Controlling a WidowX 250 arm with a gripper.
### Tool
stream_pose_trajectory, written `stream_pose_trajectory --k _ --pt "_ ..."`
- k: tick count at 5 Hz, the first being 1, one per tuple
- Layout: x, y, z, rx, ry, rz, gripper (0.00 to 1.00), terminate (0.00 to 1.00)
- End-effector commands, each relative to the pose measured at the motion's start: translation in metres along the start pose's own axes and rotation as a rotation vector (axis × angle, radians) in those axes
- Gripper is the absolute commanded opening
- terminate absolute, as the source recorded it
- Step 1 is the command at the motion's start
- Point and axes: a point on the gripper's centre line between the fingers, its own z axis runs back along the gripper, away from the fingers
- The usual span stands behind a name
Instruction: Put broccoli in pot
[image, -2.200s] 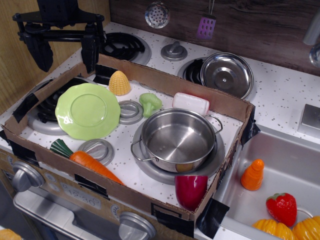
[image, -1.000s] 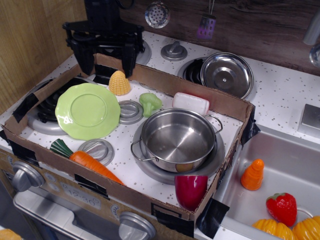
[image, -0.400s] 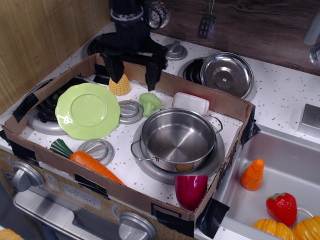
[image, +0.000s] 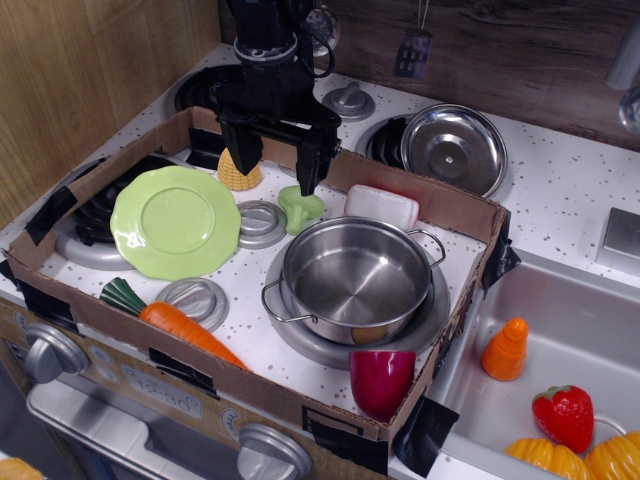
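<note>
While hovering with fingers apart, end effector (image: 275, 167) sits just above broccoli (image: 301, 209), which lies on table beside empty pot (image: 351, 280). Looks light, rigid, slick plastic; bumpy head probably best pinched across, stalk too short.

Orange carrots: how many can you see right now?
2. One long carrot lies inside the cardboard tray, at its front left; a short stubby one stands in the sink. Others could be hidden.

Broccoli (image: 300, 209) behind-left of pot (image: 355, 279); plate (image: 175, 221) left; cup (image: 381, 381) before pot.
</note>
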Motion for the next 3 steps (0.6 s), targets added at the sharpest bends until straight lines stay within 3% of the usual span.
stream_pose_trajectory --k 1,3 --pt "0.010 -0.008 0.006 0.017 -0.051 -0.074 1.00 0.00" --pt "0.014 -0.006 -0.009 0.000 -0.052 -0.074 1.00 0.00"
